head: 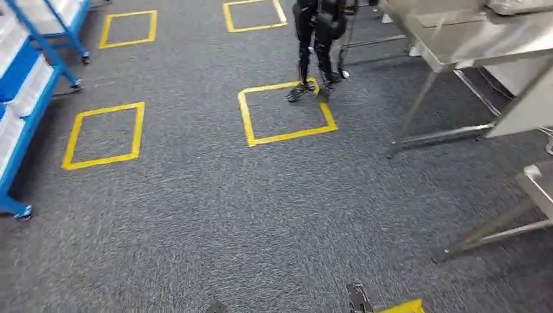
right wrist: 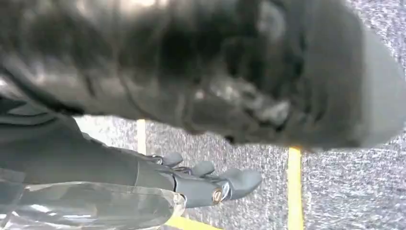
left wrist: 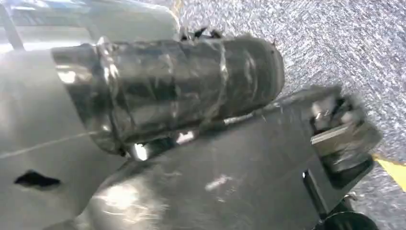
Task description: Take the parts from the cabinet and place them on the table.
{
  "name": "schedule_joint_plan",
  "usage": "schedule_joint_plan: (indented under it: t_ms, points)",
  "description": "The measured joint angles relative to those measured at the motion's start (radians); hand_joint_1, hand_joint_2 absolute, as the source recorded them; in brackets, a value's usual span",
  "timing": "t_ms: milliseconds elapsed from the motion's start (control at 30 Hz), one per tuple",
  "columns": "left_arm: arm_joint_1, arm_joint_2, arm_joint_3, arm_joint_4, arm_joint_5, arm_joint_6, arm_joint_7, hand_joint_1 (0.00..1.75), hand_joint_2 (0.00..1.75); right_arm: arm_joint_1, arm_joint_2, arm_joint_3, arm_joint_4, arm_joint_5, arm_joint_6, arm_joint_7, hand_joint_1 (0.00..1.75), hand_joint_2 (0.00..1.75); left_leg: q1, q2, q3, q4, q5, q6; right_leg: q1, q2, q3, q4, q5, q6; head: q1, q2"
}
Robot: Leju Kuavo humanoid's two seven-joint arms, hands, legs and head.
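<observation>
The parts presumably sit in the pale plastic bins [head: 29,88] on the blue metal-framed cabinet [head: 39,39], well apart from the steel tabletop [head: 469,42]; they are probably light, stiff and smooth, best gripped by the rim. The right robot hand [right wrist: 210,182] hangs empty with its fingers loosely extended; the left robot hand's state I cannot tell.

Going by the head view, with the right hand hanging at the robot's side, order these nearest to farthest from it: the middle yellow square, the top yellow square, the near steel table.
1. near steel table: low right, on the side of the right hand.
2. middle yellow square: centre floor, ahead.
3. top yellow square: far, at the upper edge.
</observation>
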Motion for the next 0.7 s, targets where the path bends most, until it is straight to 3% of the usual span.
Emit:
schedule_joint_plan:
  t_ms: [33,67,100,133,167,267,333,367,400,433,500,533,567,633,667,700]
  points:
    - [0.002,0.000,0.000,0.000,0.000,0.000,0.000,0.00,0.00,0.000,0.000,0.000,0.000,0.000,0.000,0.000,0.00,0.00,0.005,0.003,0.004,-0.010,0.020,-0.004,-0.001,-0.014,0.001,0.000,-0.002,0.002,0.000,0.000]
    - [0.003,0.000,0.000,0.000,0.000,0.000,0.000,0.00,0.00,-0.001,0.000,0.001,0.000,0.000,0.000,0.000,0.00,0.00,0.009,0.008,0.031,-0.065,0.056,-0.007,-0.002,-0.027,0.004,0.000,-0.005,0.004,0.000,0.000]
    - [0.004,0.001,0.000,0.000,0.000,-0.001,0.000,0.00,0.00,-0.001,0.000,0.001,0.000,0.000,0.000,0.000,0.00,0.00,0.012,0.018,0.081,-0.157,0.102,-0.009,-0.004,-0.039,0.008,0.000,-0.008,0.008,-0.001,0.000]
    - [0.003,0.002,0.000,0.000,0.000,-0.001,0.000,0.00,0.00,-0.001,0.000,0.001,0.000,0.000,0.000,0.000,0.00,0.00,0.012,0.046,0.134,-0.252,0.141,-0.009,-0.005,-0.050,0.013,0.001,-0.012,0.013,-0.001,0.000]
    - [0.001,0.002,0.000,0.000,0.000,-0.002,0.000,0.00,0.00,-0.001,0.000,0.001,0.000,0.000,0.000,0.000,0.00,0.00,0.007,0.095,0.160,-0.312,0.136,-0.007,-0.002,-0.059,0.018,0.002,-0.017,0.020,-0.001,0.000]
    - [0.000,0.002,0.000,0.000,-0.002,-0.002,0.000,0.00,0.00,-0.003,0.000,0.002,0.000,0.000,0.000,0.001,0.00,0.00,0.000,0.061,0.163,-0.310,0.140,0.011,0.004,-0.082,0.027,0.002,-0.026,0.037,0.005,0.000]
    - [0.003,0.002,0.000,0.000,-0.002,-0.002,0.003,0.00,0.00,-0.005,0.001,0.002,0.000,0.001,0.000,0.003,0.00,0.00,0.001,0.035,0.170,-0.318,0.144,0.026,-0.003,-0.092,0.032,0.002,-0.035,0.053,0.003,0.000]
    - [0.005,0.002,0.000,0.000,-0.002,-0.003,0.003,0.00,0.00,-0.006,0.001,0.002,-0.001,0.001,0.000,0.004,0.00,0.00,0.004,0.025,0.171,-0.321,0.145,0.029,-0.010,-0.038,0.025,0.023,-0.050,0.058,0.009,0.000]
    - [0.004,0.003,0.000,0.001,-0.002,-0.003,0.004,0.00,0.00,-0.009,0.000,0.003,-0.001,0.001,0.000,0.004,0.00,0.00,0.005,0.019,0.171,-0.321,0.145,0.036,-0.010,0.005,-0.003,0.078,-0.083,0.058,0.014,0.000]
    - [0.001,0.003,0.000,0.001,-0.003,-0.004,0.004,0.00,0.00,-0.009,0.001,0.003,0.000,0.001,0.000,0.005,0.00,0.00,0.004,0.007,0.171,-0.321,0.145,0.040,-0.009,0.027,-0.047,0.166,-0.123,0.058,0.016,0.000]
    - [-0.002,0.003,0.000,0.001,-0.003,-0.005,0.005,0.00,0.00,-0.004,0.001,0.003,0.000,0.001,0.000,0.005,0.00,0.00,0.002,-0.017,0.171,-0.321,0.144,0.044,-0.008,0.038,-0.126,0.312,-0.173,0.058,0.017,0.000]
    - [-0.001,0.003,0.000,0.001,-0.003,-0.005,0.006,0.00,0.00,0.000,0.001,0.003,0.000,0.000,0.000,0.006,0.00,0.00,0.000,-0.035,0.172,-0.321,0.144,0.044,-0.008,0.039,-0.158,0.356,-0.174,0.057,0.017,0.000]
    - [0.000,0.003,0.000,0.001,-0.003,-0.005,0.007,0.00,0.00,0.001,0.001,0.003,0.000,0.000,0.000,0.007,0.00,0.00,0.000,-0.048,0.173,-0.321,0.143,0.045,-0.008,0.040,-0.164,0.350,-0.156,0.055,0.017,0.000]
    - [0.000,0.003,-0.002,0.001,-0.003,-0.006,0.008,0.00,0.00,0.000,0.001,0.003,0.000,0.000,0.000,0.007,0.00,0.00,0.000,-0.085,0.176,-0.318,0.142,0.043,-0.008,0.048,-0.115,0.209,-0.055,0.045,0.017,0.000]
    - [0.000,0.003,-0.003,0.001,-0.003,-0.006,0.008,0.00,0.00,-0.001,0.001,0.003,0.000,0.000,0.000,0.007,0.00,0.00,0.000,-0.101,0.177,-0.316,0.141,0.041,-0.008,0.066,-0.074,0.114,-0.004,0.041,0.018,0.000]
    - [0.000,0.003,-0.006,0.001,-0.003,-0.006,0.008,0.00,0.00,-0.002,0.000,0.003,0.000,0.000,0.000,0.007,0.00,0.00,0.002,-0.113,0.173,-0.314,0.138,0.037,-0.009,0.121,-0.046,0.046,0.016,0.036,0.018,0.000]
